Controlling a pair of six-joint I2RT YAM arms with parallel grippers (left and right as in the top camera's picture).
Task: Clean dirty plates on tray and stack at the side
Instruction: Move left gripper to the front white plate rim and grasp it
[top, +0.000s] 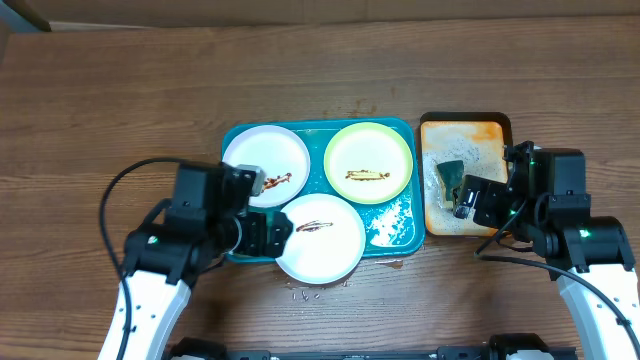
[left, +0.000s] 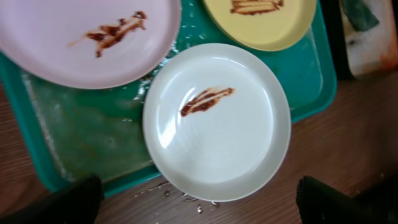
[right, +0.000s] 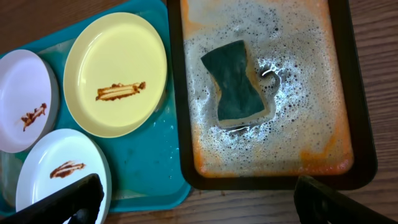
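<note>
Overhead straight down on the table (top: 120, 90), wrist views close, downward, both sharing the tray (top: 317, 178)

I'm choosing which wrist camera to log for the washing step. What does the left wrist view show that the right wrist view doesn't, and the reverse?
Only the left wrist: the whole front white plate, its rim overhanging the near edge of the teal tray, and water droplets on the table. Only the right wrist: most of the orange tray, full of foam, with the green sponge lying in it. Both: the teal tray, the back white plate, the yellow plate, and a brown smear on each plate.
</note>
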